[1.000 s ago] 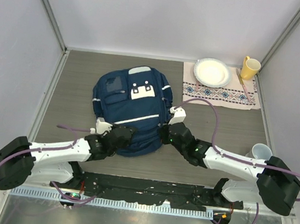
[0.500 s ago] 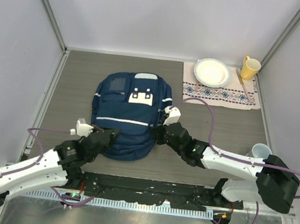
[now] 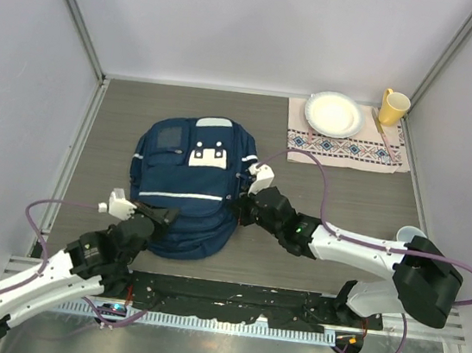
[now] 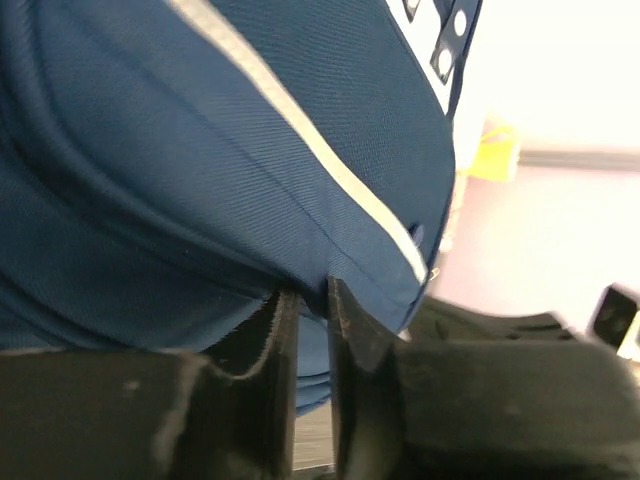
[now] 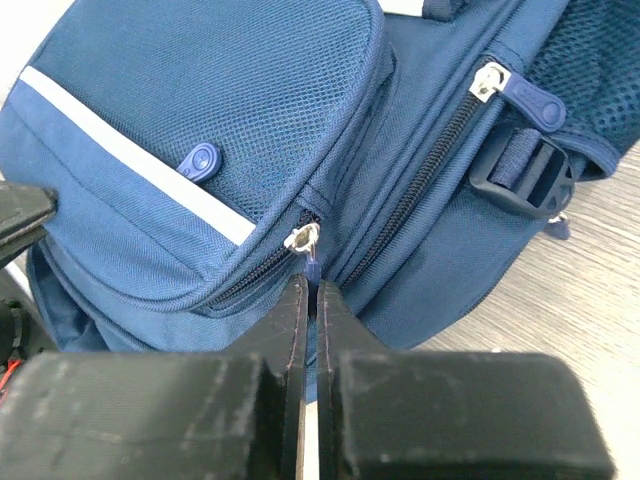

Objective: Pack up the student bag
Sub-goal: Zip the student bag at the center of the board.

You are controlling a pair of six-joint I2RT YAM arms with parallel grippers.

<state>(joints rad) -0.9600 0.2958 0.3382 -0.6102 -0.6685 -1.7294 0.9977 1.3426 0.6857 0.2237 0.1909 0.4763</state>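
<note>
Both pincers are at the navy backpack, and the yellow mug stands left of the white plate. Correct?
No: the top view shows the yellow mug right of the white plate. The left pincer and right pincer are indeed at the navy backpack.

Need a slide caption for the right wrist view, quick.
Right claw pinches the front pocket's zipper pull on the navy student bag.

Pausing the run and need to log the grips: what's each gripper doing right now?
Left gripper: opening, letting go of the backpack at its lower edge.
Right gripper: closed on a blue zipper pull.
</note>
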